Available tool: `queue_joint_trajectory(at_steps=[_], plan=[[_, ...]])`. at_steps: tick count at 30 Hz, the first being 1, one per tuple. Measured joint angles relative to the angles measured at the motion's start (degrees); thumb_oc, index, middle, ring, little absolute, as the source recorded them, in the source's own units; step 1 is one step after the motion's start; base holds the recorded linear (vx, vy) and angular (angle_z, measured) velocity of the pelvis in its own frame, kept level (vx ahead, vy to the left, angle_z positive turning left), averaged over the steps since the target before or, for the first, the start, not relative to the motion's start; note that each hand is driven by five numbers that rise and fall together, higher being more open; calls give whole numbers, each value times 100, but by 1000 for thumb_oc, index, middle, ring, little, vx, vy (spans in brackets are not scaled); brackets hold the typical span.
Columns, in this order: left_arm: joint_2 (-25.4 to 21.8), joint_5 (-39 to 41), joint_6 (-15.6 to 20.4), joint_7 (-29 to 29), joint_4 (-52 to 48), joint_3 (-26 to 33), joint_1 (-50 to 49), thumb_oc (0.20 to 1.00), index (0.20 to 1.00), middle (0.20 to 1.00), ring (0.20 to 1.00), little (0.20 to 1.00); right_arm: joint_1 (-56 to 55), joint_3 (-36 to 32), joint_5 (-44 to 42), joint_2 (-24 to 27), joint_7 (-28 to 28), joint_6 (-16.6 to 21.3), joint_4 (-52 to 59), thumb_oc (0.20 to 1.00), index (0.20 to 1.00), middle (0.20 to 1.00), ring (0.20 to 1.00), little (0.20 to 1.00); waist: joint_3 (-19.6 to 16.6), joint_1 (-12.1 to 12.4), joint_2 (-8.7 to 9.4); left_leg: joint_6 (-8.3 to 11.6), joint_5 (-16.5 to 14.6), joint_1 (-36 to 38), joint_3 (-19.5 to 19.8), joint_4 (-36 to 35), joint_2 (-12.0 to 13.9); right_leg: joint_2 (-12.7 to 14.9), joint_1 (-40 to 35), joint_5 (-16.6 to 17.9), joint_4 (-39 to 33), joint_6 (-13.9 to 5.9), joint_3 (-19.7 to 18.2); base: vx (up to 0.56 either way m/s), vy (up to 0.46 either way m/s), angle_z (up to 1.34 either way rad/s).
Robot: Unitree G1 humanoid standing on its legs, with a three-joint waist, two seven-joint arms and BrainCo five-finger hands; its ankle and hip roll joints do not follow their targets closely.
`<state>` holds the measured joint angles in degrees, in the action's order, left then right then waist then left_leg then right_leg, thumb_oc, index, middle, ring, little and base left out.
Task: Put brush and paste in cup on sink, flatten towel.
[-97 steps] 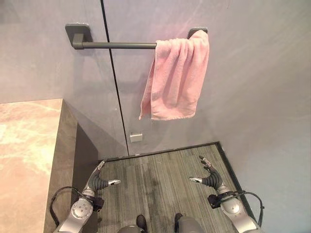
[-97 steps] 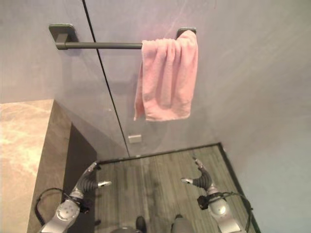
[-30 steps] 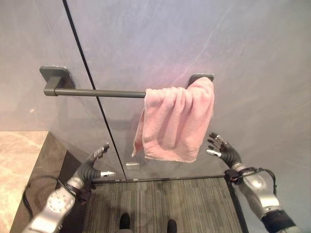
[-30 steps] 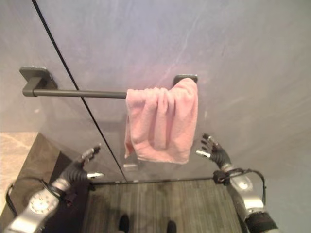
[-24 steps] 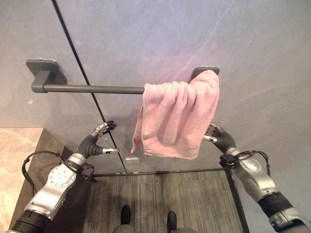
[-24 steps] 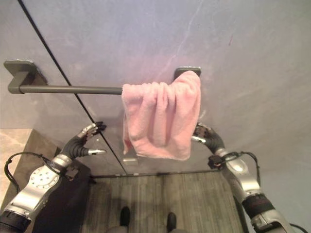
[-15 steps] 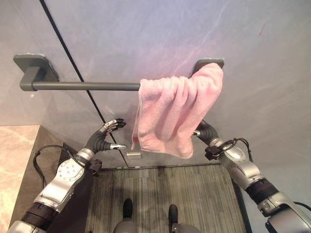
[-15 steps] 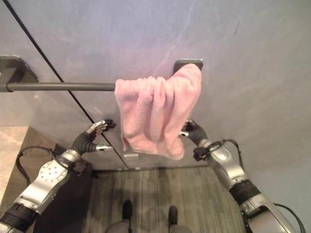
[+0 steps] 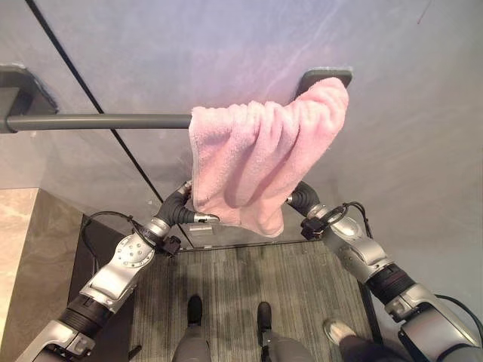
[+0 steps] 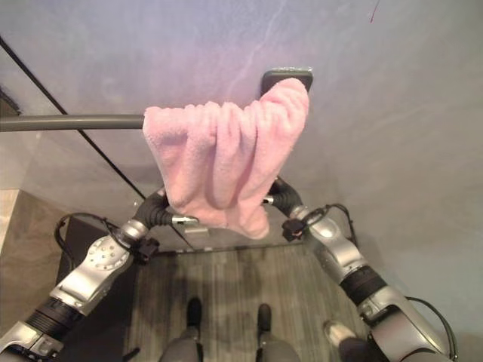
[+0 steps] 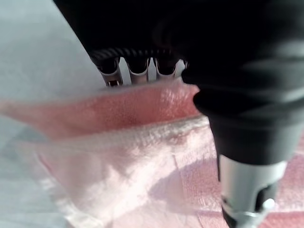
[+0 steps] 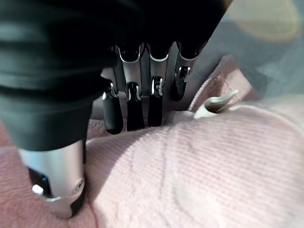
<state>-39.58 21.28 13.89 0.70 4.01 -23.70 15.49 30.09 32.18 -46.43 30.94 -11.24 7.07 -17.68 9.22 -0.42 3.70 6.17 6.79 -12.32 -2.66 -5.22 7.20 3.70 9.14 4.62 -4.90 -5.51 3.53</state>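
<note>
- Pink terry towel (image 9: 260,166) bunched at right end of dark grey wall rail (image 9: 98,121).
- Left robot hand (image 9: 183,210) and right robot hand (image 9: 299,198) at lower corners, fingers behind cloth; open, not pinching.
- Best drawn leftward along rail, both corners level.

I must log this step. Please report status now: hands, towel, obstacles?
Left hand and right hand at towel's lower corners. Towel bunched on bar. No obstacle seen.
</note>
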Motion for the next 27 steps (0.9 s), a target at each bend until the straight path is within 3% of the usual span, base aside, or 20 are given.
queue_joint_trajectory(at_steps=[10,15,17,27], plan=[[-5,-173,9,-1,-6,12,-3,1000,1000,1000,1000,1000,-246,-273,96,66,-22,9,343,1000,1000,1000,1000,1000,44,-21,38,0,2,-73,-91,1,7,-2,106,18,1,5,-46,-2,-1,-2],[-3,-250,8,-20,-6,60,-16,1000,1000,1000,1000,1000,-286,-458,1401,315,275,119,614,1000,1000,1000,1000,1000,55,-41,62,1,1,-53,-117,1,13,-6,108,20,1,4,-83,3,-1,-3],[-1,-390,10,-23,-11,143,-93,1000,1000,1000,1000,1000,-380,-623,2043,644,348,226,1067,1000,1000,1000,1000,1000,68,-40,85,1,0,-12,-126,0,14,-7,84,23,1,3,-111,0,1,-6],[-22,-446,13,-23,-41,339,-301,1000,1000,1000,1000,1000,-758,-863,2255,769,324,356,1387,1000,1000,1000,1000,1000,106,-52,202,-3,-5,22,-160,0,18,-9,68,35,2,5,-138,-1,0,-1]])
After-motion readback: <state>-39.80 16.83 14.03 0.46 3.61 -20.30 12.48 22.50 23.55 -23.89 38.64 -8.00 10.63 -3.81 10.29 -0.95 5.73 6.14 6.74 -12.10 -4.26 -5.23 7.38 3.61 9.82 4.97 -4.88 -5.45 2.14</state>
